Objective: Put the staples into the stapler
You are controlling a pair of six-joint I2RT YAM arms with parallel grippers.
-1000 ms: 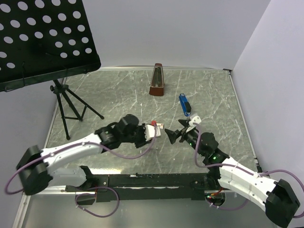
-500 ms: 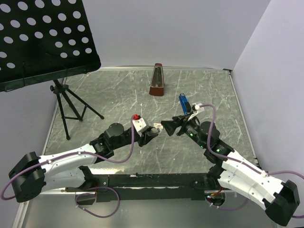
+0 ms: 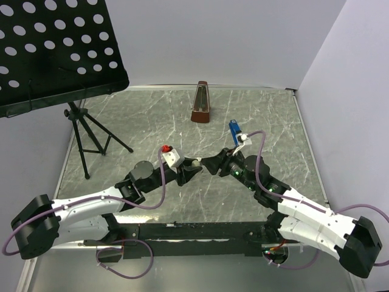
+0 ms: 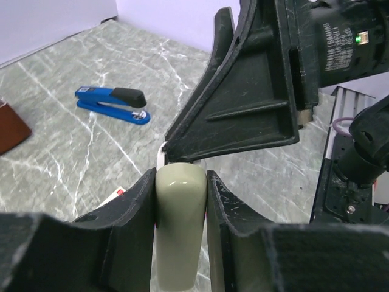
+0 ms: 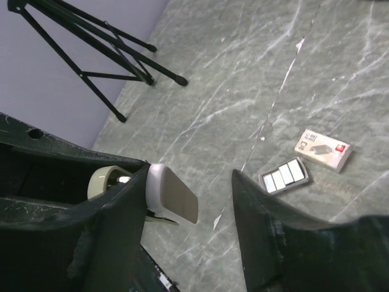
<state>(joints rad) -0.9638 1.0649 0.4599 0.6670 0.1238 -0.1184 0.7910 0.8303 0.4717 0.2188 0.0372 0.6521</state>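
A risk is judged here: if the right fingers (image 5: 273, 237), seen open around a whitish part (image 5: 173, 194) of the cream stapler (image 4: 179, 225), are closed off-centre, the stapler could be twisted out of the left fingers (image 4: 130, 213), by which it is gripped above the bench (image 3: 152, 115). Both arms are stretched inward, the left toward 1 o'clock, the right toward 11 o'clock. The staples (image 5: 284, 176) are seen on the bench beside their box (image 5: 323, 149), at 3 o'clock of that part.
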